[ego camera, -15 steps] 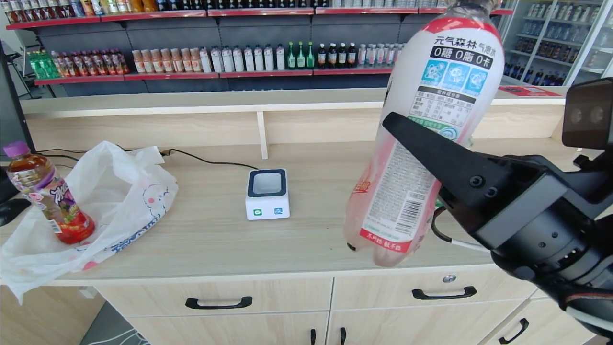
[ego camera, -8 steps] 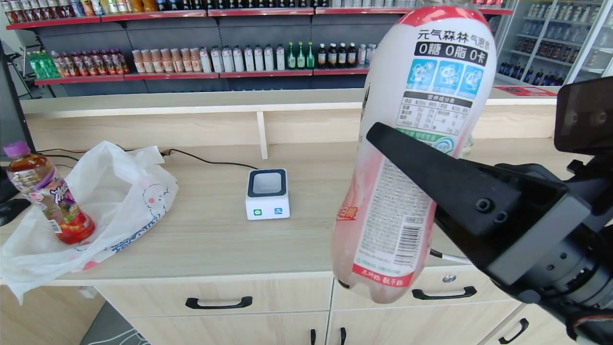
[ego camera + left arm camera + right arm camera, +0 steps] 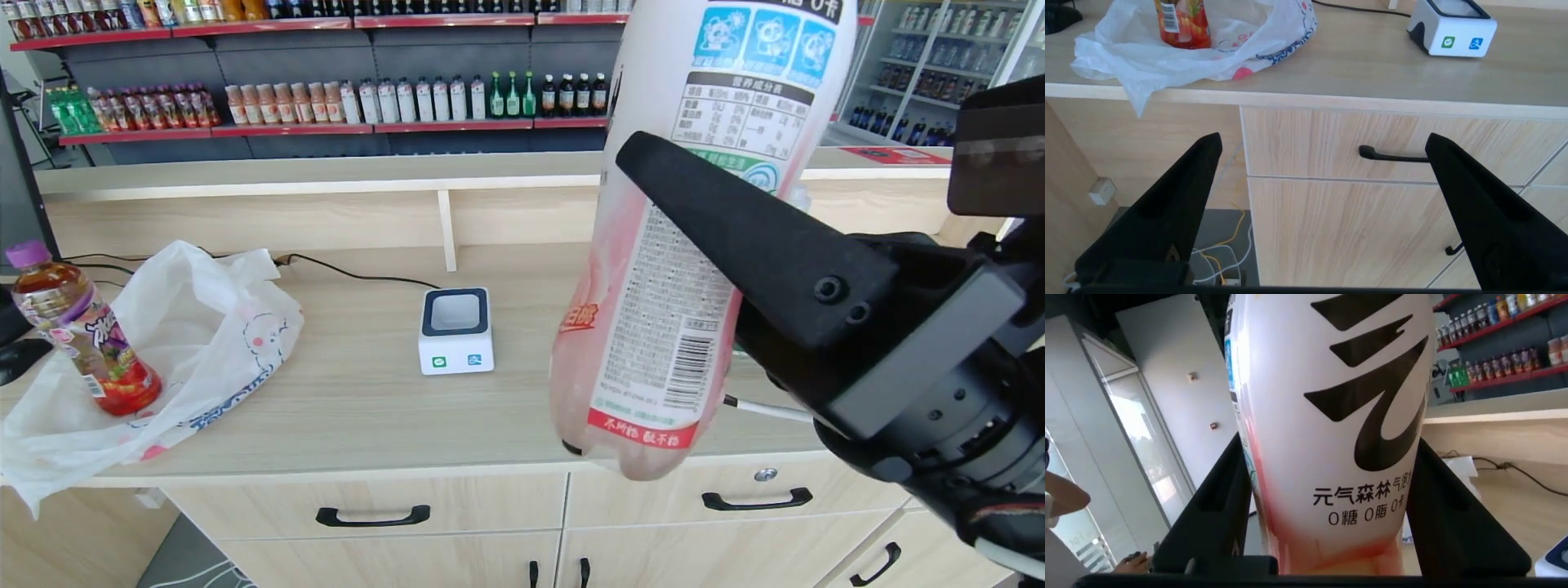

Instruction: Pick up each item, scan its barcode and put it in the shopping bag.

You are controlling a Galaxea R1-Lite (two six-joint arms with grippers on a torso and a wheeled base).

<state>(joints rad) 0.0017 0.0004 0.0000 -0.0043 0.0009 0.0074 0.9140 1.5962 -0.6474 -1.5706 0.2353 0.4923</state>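
Above the counter (image 3: 367,425) edge, the right gripper (image 3: 694,204) clasps a pink bottle (image 3: 653,327) near the scanner (image 3: 455,331), scan and bagging seemingly undone; a tea bottle (image 3: 82,335) stands in the bag (image 3: 212,327), the left gripper (image 3: 1323,171) hangs open

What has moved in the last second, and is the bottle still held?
The right gripper, still shut on the pink bottle, carried it toward the robot's left and upward in the head view, closer to above the scanner. The scanner, the shopping bag and the tea bottle at the bag stayed put.
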